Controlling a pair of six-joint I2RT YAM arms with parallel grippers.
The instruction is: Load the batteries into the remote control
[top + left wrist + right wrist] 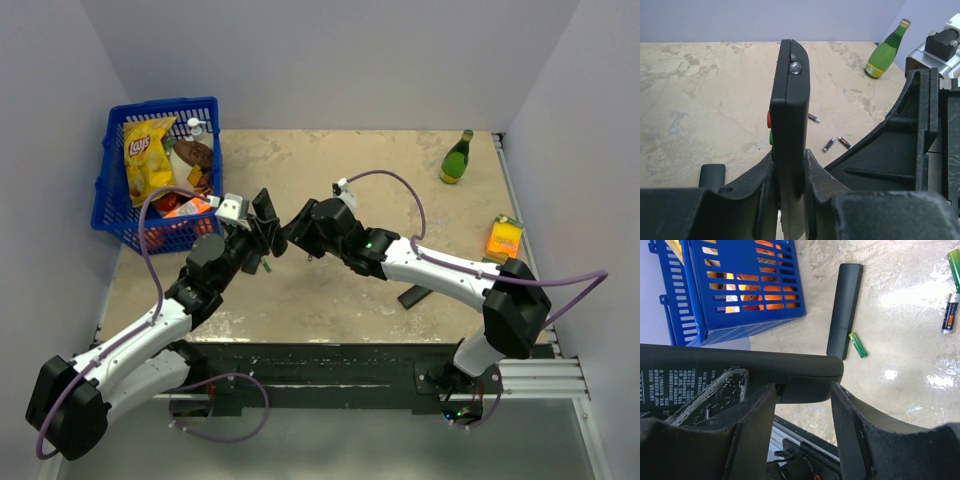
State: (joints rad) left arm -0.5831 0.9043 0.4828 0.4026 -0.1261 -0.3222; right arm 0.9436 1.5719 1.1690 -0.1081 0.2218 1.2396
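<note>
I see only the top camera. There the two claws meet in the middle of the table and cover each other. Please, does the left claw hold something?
Observer: Yes. In the left wrist view the left claw is shut on a black remote, seen edge-on, with a red and a green button on its side.
Operator: And where are the batteries? From above I cannot find them.
Observer: Three batteries lie loose on the table beyond that remote.
Operator: Is any other remote near the basket?
Observer: Yes, the right wrist view shows a second black remote lying flat near the blue basket, a green battery beside its end.
</note>
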